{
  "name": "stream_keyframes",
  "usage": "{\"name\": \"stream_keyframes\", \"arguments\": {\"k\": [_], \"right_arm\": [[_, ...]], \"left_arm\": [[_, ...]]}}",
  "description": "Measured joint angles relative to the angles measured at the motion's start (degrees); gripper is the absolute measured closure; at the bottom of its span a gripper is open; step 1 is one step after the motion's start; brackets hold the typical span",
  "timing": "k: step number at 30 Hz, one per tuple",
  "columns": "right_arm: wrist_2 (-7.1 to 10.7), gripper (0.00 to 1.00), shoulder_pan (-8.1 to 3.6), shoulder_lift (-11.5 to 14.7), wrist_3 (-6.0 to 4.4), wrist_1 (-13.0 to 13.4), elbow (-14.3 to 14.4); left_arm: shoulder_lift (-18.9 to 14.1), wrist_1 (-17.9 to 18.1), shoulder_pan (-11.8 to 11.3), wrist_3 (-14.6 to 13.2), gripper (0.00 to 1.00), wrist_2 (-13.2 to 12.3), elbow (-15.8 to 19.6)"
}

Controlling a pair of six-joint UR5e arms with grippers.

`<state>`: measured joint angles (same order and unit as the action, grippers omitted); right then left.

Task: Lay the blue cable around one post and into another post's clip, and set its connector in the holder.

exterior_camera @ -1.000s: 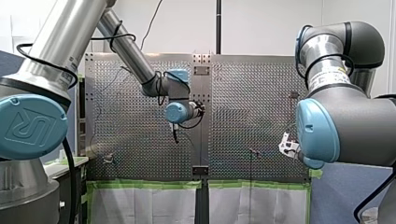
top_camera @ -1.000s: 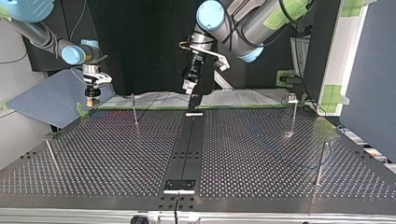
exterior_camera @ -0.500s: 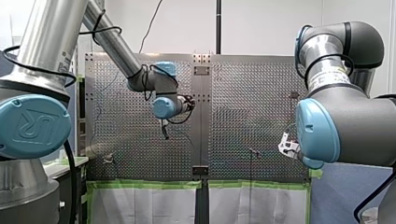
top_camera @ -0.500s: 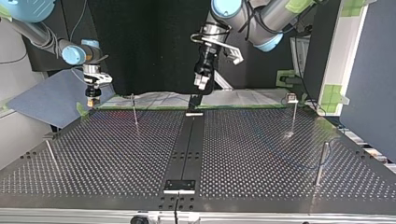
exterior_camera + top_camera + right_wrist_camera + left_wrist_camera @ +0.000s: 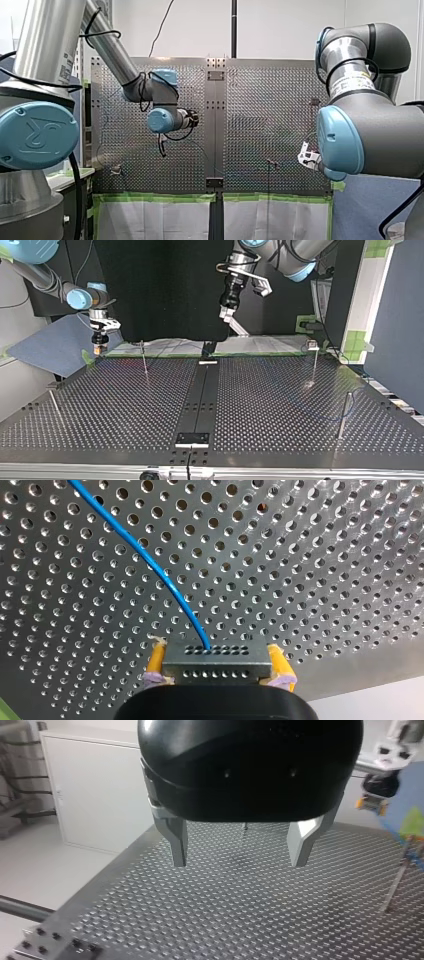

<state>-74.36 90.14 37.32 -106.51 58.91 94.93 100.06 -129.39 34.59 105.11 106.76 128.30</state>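
My right end effector (image 5: 216, 652) is clamping the connector (image 5: 217, 669), a grey block with rows of small holes, between its yellow pads (image 5: 156, 661). The blue cable (image 5: 150, 565) is running out of the block's upper face and curving away over the perforated worktop (image 5: 325, 580). An edge of that plate is showing just beside the end effector, with pale room beyond it. In the top view this end effector (image 5: 100, 347) is hanging above the worktop's far left corner, close to the far edge and beside a grey-blue panel (image 5: 55, 347).

My left end effector (image 5: 238, 862) is standing wide open, with nothing between its metal fingers (image 5: 177, 842), and the plate is lying well below them. In the top view it (image 5: 226, 315) is hovering high over the middle of the far edge, just right of the black centre strip (image 5: 200, 390). The two end effectors are well apart.

Four posts are breaking up the surface:
- A thin post (image 5: 144, 359) is standing near the far edge, between my right end effector and the strip.
- A clip-topped post (image 5: 314, 362) is standing on the strip's other side.
- A dark post (image 5: 344, 415) is standing near the view's right edge.
- A slanting post (image 5: 54, 405) is standing near the left edge.

Between these posts a broad stretch of plate is lying on either side of the strip, reaching to the near edge.
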Motion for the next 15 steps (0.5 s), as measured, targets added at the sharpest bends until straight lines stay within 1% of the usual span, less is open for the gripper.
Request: {"name": "stream_keyframes", "arguments": {"k": [7, 15], "right_arm": [[-0.09, 1.00, 0.01, 0.00, 0.20, -0.01, -0.11], [-0.56, 1.00, -0.03, 0.05, 0.76, -0.10, -0.68]], "left_arm": [[-0.02, 0.64, -0.37, 0.06, 0.00, -0.10, 3.28], [-0.02, 3.51, -1.53, -0.09, 0.00, -0.08, 7.44]]}}
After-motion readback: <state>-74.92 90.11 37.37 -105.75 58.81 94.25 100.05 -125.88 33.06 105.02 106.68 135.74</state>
